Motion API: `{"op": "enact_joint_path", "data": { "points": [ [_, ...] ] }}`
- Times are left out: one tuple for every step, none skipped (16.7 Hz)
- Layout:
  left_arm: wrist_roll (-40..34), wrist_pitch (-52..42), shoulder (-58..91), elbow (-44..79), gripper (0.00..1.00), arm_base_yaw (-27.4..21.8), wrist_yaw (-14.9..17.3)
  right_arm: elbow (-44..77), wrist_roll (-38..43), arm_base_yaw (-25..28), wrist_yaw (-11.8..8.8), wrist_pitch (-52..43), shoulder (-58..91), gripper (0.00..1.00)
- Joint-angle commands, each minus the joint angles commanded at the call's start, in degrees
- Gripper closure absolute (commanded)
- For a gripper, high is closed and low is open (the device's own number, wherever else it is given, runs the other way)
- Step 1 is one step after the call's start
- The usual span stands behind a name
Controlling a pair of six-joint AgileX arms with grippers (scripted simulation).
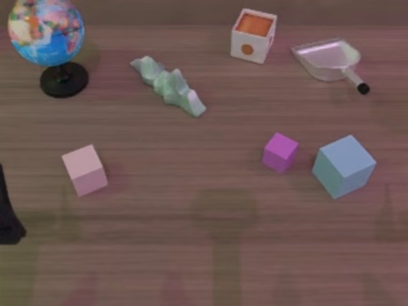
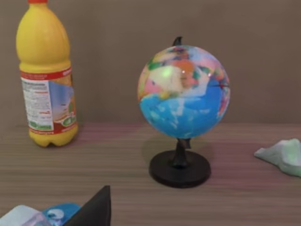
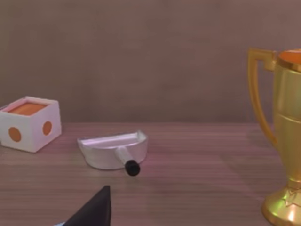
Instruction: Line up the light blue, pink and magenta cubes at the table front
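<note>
Three plain matte cubes sit apart on the dull brown wood-grain table (image 1: 210, 127), none of them lined up. Largest is the light blue cube (image 1: 344, 166), toward the table's right edge and turned a little on its corner. Just beside it on the left, not touching, is the small vivid magenta cube (image 1: 280, 152). The mid-sized pale pink cube (image 1: 84, 169) lies well apart from those two, near the left edge.

Farther back, between the pink cube and the other two, lies a crumpled pale green lump (image 1: 169, 86), set diagonally. At the back left corner stands a small multicoloured globe on a black round base (image 1: 48, 41); the left wrist view shows a yellow plastic bottle with a red-banded label (image 2: 46, 75) upright beside it. Toward the back right stands a white open box with an orange inside and an orange dot on its side (image 1: 253, 36), and near it at the right a clear shallow scoop with a black-tipped handle (image 1: 328, 62). The right wrist view also shows a shiny gold trophy cup (image 3: 282, 136).

Only a dark piece of the left arm (image 1: 7, 210) shows at the table's left edge, clear of every cube. Each wrist view shows just one dark fingertip, so I cannot tell whether either gripper is apart or together.
</note>
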Motion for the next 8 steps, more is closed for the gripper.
{"op": "enact_joint_path", "data": {
  "points": [
    [0.0, 0.0, 0.0, 0.0, 0.0, 0.0, 0.0, 0.0, 0.0, 0.0, 0.0, 0.0, 0.0, 0.0],
    [0.0, 0.0, 0.0, 0.0, 0.0, 0.0, 0.0, 0.0, 0.0, 0.0, 0.0, 0.0, 0.0, 0.0],
    [0.0, 0.0, 0.0, 0.0, 0.0, 0.0, 0.0, 0.6, -0.1, 0.2, 0.0, -0.4, 0.6, 0.0],
    [0.0, 0.0, 0.0, 0.0, 0.0, 0.0, 0.0, 1.7, -0.4, 0.5, -0.1, -1.2, 1.7, 0.0],
    [0.0, 0.0, 0.0, 0.0, 0.0, 0.0, 0.0, 3.5, -0.9, 1.0, -0.1, -2.3, 3.4, 0.0],
    [0.0, 0.0, 0.0, 0.0, 0.0, 0.0, 0.0, 5.9, -1.5, 1.7, -0.2, -3.9, 5.8, 0.0],
    [0.0, 0.0, 0.0, 0.0, 0.0, 0.0, 0.0, 8.8, -2.2, 2.4, -0.2, -5.8, 8.7, 0.0],
    [0.0, 0.0, 0.0, 0.0, 0.0, 0.0, 0.0, 12.4, -3.0, 3.2, -0.2, -8.0, 12.2, 0.0]
  ]
}}
